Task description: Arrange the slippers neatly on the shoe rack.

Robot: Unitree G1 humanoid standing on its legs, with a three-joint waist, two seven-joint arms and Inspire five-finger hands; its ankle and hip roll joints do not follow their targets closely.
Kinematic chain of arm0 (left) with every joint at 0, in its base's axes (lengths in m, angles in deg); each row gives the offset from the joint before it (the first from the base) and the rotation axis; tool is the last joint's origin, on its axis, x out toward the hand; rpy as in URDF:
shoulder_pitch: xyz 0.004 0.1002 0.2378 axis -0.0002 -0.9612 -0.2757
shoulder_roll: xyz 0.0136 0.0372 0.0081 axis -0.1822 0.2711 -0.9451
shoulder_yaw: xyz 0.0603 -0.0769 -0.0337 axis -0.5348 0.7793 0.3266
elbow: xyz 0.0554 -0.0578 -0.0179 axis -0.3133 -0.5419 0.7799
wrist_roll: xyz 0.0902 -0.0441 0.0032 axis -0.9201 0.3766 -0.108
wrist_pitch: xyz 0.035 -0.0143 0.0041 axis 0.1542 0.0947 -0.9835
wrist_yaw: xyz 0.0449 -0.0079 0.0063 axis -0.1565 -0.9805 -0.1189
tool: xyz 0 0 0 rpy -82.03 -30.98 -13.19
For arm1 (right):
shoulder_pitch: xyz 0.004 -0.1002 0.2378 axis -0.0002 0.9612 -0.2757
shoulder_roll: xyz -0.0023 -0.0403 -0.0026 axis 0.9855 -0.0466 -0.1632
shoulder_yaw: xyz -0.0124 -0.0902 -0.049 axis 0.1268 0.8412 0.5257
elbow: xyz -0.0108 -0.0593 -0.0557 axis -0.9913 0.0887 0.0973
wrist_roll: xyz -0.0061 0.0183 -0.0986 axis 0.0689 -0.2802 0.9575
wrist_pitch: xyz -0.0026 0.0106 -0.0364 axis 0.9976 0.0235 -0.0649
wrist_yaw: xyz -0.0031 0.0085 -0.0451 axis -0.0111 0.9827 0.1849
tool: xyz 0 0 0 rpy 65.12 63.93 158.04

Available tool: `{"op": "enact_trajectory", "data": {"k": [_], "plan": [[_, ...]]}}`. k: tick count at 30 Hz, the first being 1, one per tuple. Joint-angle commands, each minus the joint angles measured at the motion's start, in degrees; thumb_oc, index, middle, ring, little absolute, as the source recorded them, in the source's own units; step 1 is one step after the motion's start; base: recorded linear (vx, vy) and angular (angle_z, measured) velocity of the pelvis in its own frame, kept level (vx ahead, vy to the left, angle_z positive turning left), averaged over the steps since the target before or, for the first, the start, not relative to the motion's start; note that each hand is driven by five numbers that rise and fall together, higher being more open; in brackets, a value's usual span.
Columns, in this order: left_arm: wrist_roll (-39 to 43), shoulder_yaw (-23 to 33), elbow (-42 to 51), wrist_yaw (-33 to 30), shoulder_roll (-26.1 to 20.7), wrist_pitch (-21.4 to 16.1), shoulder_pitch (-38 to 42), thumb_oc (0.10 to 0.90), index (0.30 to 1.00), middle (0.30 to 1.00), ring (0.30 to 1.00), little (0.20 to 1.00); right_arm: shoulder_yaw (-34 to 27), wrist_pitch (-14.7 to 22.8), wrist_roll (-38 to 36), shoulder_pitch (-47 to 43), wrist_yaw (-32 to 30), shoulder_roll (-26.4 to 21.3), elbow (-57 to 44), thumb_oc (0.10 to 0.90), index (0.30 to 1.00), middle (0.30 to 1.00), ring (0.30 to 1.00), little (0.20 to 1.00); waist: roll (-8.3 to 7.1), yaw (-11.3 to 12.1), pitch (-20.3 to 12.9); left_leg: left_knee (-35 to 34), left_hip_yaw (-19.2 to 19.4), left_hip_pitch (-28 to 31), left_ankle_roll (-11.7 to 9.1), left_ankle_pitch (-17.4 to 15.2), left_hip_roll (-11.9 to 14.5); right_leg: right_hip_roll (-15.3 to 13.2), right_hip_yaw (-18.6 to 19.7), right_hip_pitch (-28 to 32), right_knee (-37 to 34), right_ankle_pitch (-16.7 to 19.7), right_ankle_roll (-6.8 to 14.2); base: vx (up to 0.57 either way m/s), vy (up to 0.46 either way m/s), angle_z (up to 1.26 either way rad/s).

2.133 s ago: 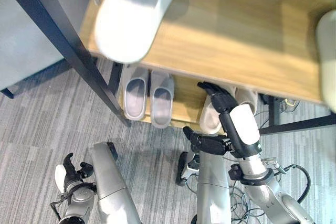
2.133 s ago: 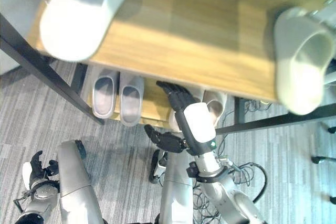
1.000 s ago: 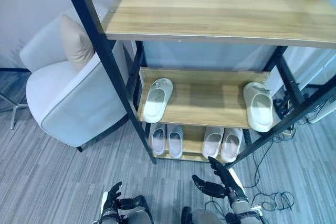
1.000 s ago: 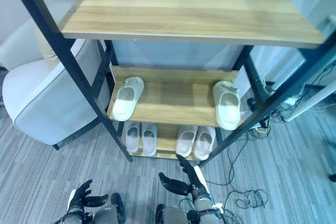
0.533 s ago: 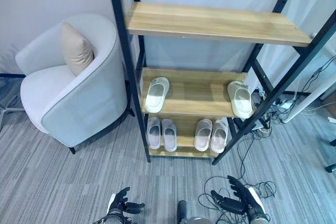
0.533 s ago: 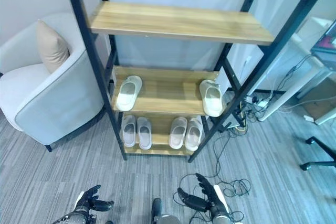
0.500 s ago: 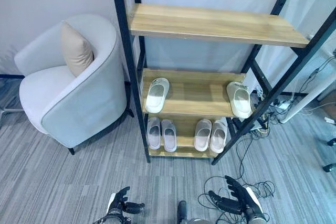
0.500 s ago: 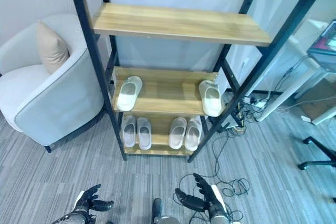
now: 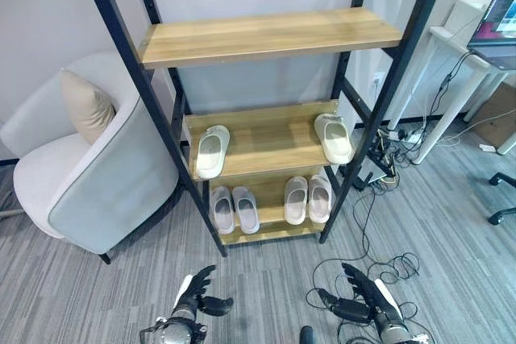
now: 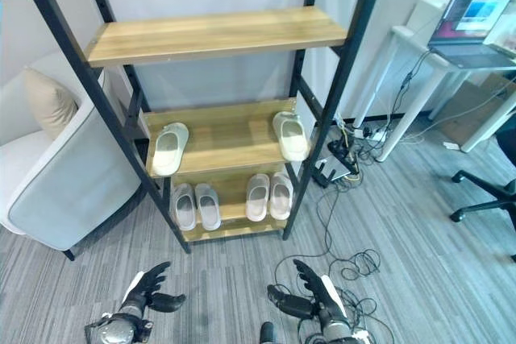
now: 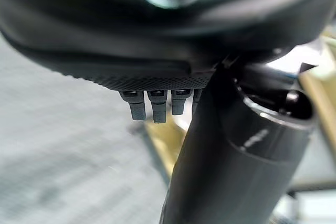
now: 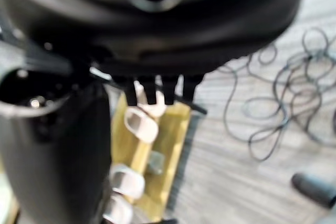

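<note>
**A:** Where do the slippers sit as the robot stands off from the rack (image 9: 211, 223)?

**B:** Two pairs (image 9: 234, 209) (image 9: 308, 198) lie on the bottom shelf. Two singles, left (image 9: 211, 151) and right (image 9: 334, 137), sit well apart on the middle shelf. Each long axis runs front to back; toes seem to point inward, though that is hard to confirm.

**A:** And the hands?

**B:** The left hand (image 9: 197, 293) and right hand (image 9: 364, 299) hang low, fingers spread, holding nothing.

**A:** The step in hand?

**B:** Probably pairing the singles: slide one beside the other, parallel, heels flush with the shelf edge.

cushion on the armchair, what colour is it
The cushion is plain beige, against the light grey armchair. It shows best in the left eye view.
</note>
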Motion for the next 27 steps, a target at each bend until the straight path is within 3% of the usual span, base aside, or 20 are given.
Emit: {"op": "enact_trajectory", "data": {"k": [1, 3, 4, 5, 6, 10, 18, 19, 27], "plan": [[-2.5, 0.3, 4.5, 1.0, -4.4, -5.4, 4.3, 0.8, 0.9, 0.9, 0.9, 0.9, -1.7, 5.5, 2.7, -2.1, -1.1, 0.1, -7.9, 0.8, 0.9, 0.9, 0.9, 0.9, -3.65, -0.9, 1.3, 10.2, -2.5, -2.9, -0.3, -9.0, 0.8, -2.5, 2.3, -0.1, 5.2, -13.8, 2.4, -0.06, -0.186, 0.02], [-4.5, -1.7, 6.4, 1.6, -4.9, -5.6, 4.9, 0.8, 0.9, 0.9, 0.9, 0.9, -1.9, 5.5, 3.5, -1.9, -1.2, -0.8, -8.0, 0.8, 0.9, 0.9, 0.9, 0.9, -4.33, -0.9, 2.6, 16.4, -2.6, -6.2, -0.5, -8.9, 1.9, -2.5, 1.6, 0.8, 5.3, -14.8, 1.2, -0.04, -0.131, 0.1], [-5.1, -2.5, 8.0, 1.2, -5.1, -5.6, 5.6, 0.8, 0.9, 0.9, 0.9, 0.9, -1.9, 4.9, 3.9, -2.2, -1.4, -1.3, -7.4, 0.8, 0.9, 0.9, 0.9, 0.9, -5.0, 0.1, 3.5, 17.7, -6.3, -9.8, 0.6, -10.2, -1.6, -2.4, 1.2, 1.2, 4.8, -15.1, 0.7, -0.01, -0.061, 0.2], [-5.1, -2.5, 8.0, 1.2, -5.1, -5.6, 5.6, 0.8, 0.9, 0.9, 0.9, 0.9, -1.9, 4.9, 3.9, -2.2, -1.4, -1.3, -7.4, 0.8, 0.9, 0.9, 0.9, 0.9, -5.01, 0.0, 3.4, 17.7, -6.4, -9.9, 0.6, -10.2, -1.7, -2.5, 1.2, 1.1, 4.8, -15.1, 0.7, 0.0, -0.064, 0.22], [-5.8, -2.9, 9.2, 1.3, -5.2, -5.6, 5.8, 0.8, 0.9, 0.9, 0.9, 0.9, -2.1, 4.7, 4.0, -2.5, -1.8, -1.4, -7.3, 0.8, 0.9, 0.9, 0.9, 0.9, -5.22, 0.7, 3.9, 16.8, -7.7, -12.1, 1.1, -10.5, -4.1, -2.0, 1.2, 1.4, 4.8, -15.2, 0.5, 0.03, -0.008, 0.1], [-7.0, -2.8, 10.3, 2.2, -5.7, -5.3, 4.5, 0.8, 0.9, 0.9, 0.9, 0.9, -2.2, 4.0, 1.6, -2.3, -0.1, -0.3, -5.8, 0.8, 0.9, 0.9, 0.9, 0.9, -4.11, 0.9, 2.1, 8.5, -7.8, -8.4, 2.9, -9.7, -6.7, -0.6, 2.3, 0.9, 6.1, -15.9, 1.0, 0.13, 0.054, -0.22], [-7.5, -0.2, 5.2, 1.4, -4.8, -3.6, 3.0, 0.8, 0.9, 0.9, 0.9, 0.9, -1.1, 2.7, 0.4, -3.2, 0.9, 1.3, -3.4, 0.8, 0.9, 0.9, 0.9, 0.9, -3.45, 1.4, -0.1, 2.1, -6.1, -3.1, 3.6, -8.8, -7.9, -1.2, 3.3, 2.2, 5.9, -16.0, 1.9, 0.11, 0.069, -0.12], [-15.5, -6.6, -7.7, -3.3, -2.3, -0.2, 12.0, 0.8, 0.9, 0.9, 0.9, 0.9, -5.0, -1.8, -15.0, -11.8, -2.3, 9.5, 43.6, 0.8, 0.9, 0.9, 0.9, 0.9, 0.07, 2.8, 0.8, 0.5, -9.9, -5.1, 0.9, -4.8, -4.0, -3.8, 3.3, 2.6, 0.7, -12.2, 4.6, -0.01, -0.022, 0.04], [-21.5, -10.3, -8.5, -4.5, -2.7, -0.1, 15.0, 0.8, 0.9, 0.9, 0.9, 0.9, -4.3, -1.7, -15.0, -12.1, -2.6, 9.4, 44.6, 0.8, 0.9, 0.9, 0.9, 0.9, 0.59, 2.3, 0.3, 0.5, -9.9, -5.4, -0.1, -4.8, -3.4, -3.2, 1.8, 3.6, 0.7, -13.3, 4.2, 0.01, -0.021, 0.1]]}}
